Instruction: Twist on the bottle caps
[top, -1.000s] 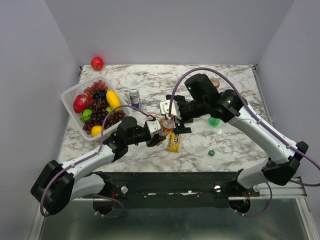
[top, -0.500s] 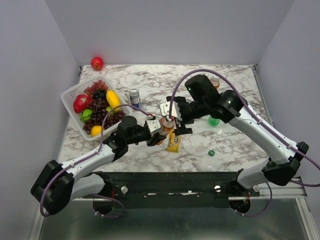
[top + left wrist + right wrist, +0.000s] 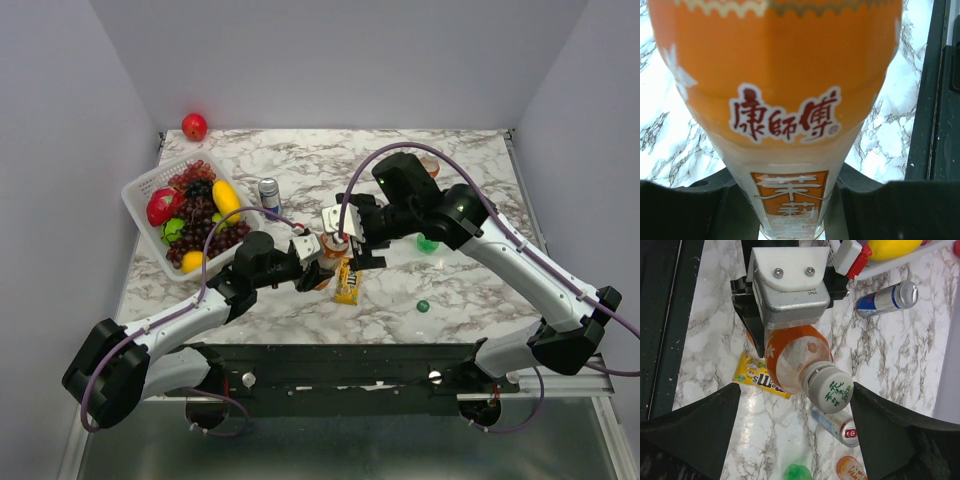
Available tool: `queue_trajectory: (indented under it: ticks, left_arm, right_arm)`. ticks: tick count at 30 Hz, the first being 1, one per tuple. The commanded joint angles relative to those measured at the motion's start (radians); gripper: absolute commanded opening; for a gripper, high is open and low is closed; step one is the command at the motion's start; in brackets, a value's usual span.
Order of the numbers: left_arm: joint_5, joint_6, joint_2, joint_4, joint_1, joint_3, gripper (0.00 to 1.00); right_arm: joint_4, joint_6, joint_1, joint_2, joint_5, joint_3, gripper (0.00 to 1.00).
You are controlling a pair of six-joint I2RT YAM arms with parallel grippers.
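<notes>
Left claw (image 3: 795, 205) is clamped on the orange bottle (image 3: 795, 360) near the middle of the tabletop (image 3: 715, 330), right by a yellow candy pack (image 3: 757, 376). White cap (image 3: 831, 389) sits on its neck (can't tell how tight), and the right claw (image 3: 795, 400) is wide open, a finger either side of the cap, not touching.

Orange bottle (image 3: 792, 362): table centre, orange label with red characters. White cap (image 3: 831, 390), printed green, seated on its neck. Green bottle (image 3: 428, 243): translucent, to the right. Dark green cap (image 3: 423, 306): loose on the marble, nearer the front edge. Second orange bottle (image 3: 850, 469): partly in view.
</notes>
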Motion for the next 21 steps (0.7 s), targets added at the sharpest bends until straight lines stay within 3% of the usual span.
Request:
queue_trajectory:
  ticks: [1,21]
  left_arm:
    - [-0.045,-0.048,0.007,0.054,0.0,0.028,0.0]
    - [-0.062,-0.084,0.01,0.074,0.006,0.016,0.0]
  right_arm:
    - [0.012,0.033,0.012,-0.025,0.038,-0.014,0.96]
    - [0.01,0.112,0.016,-0.026,0.139,-0.017,0.94]
